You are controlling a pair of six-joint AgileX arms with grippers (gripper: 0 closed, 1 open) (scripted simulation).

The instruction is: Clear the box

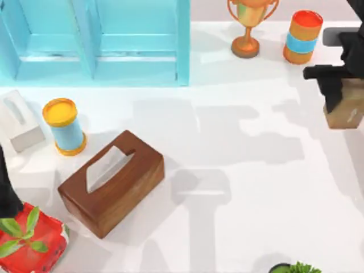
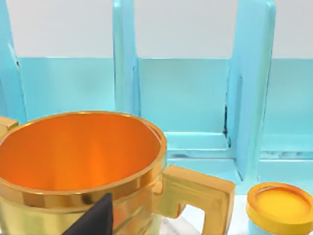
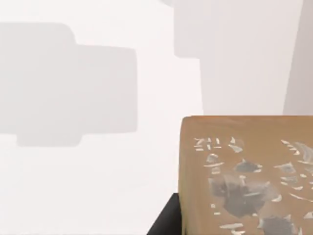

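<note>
The brown wooden box (image 1: 112,182), with a white tissue in its top slot, lies left of the table's middle, and nothing rests on it. My left arm (image 1: 7,187) is at the table's left edge. In the left wrist view a gold cup (image 2: 78,161) with an orange inside sits very close, with one dark finger (image 2: 95,218) against its wall. At the right edge my right gripper (image 1: 331,85) is over a tan carton (image 1: 346,108). The right wrist view shows that carton (image 3: 244,176) close up, with a dark finger (image 3: 166,220) against its side.
A light-blue shelf unit (image 1: 96,40) fills the back left. A gold trophy (image 1: 248,25) and an orange-and-blue can (image 1: 302,37) stand at the back right. At the left are a yellow-lidded blue can (image 1: 64,126), a white tissue box (image 1: 18,119) and a red plant pot (image 1: 31,239). Green leaves (image 1: 298,267) show at the front edge.
</note>
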